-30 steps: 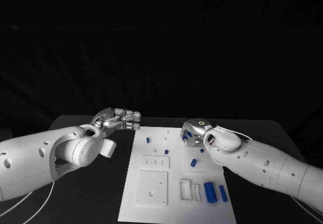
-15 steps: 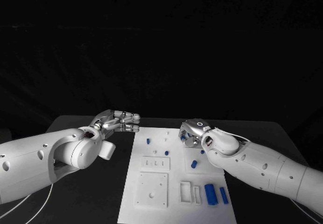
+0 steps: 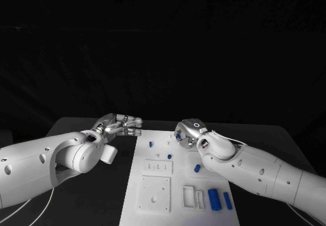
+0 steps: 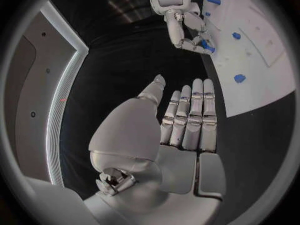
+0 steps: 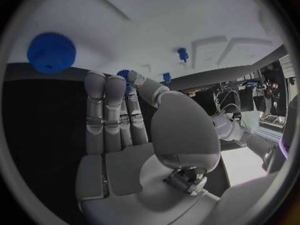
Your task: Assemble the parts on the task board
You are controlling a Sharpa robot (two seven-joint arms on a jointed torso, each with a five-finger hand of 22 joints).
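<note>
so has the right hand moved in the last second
Yes. In the head view the right hand has shifted toward the left hand and the task board's far edge, beyond its earlier spot over the far-right parts.

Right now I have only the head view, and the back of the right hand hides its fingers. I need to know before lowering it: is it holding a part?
Observer: Yes. In the right wrist view, the right hand pinches a small blue part between its thumb and a fingertip.
Operator: What is in front of those fingers?
Observer: The white task board, with a round ridged blue part lying on it, apart from the fingertips.
Operator: Is anything in the left palm?
Observer: No. In the left wrist view, the left hand holds nothing. Its fingers lie stretched side by side over the black table, off the board.
</note>
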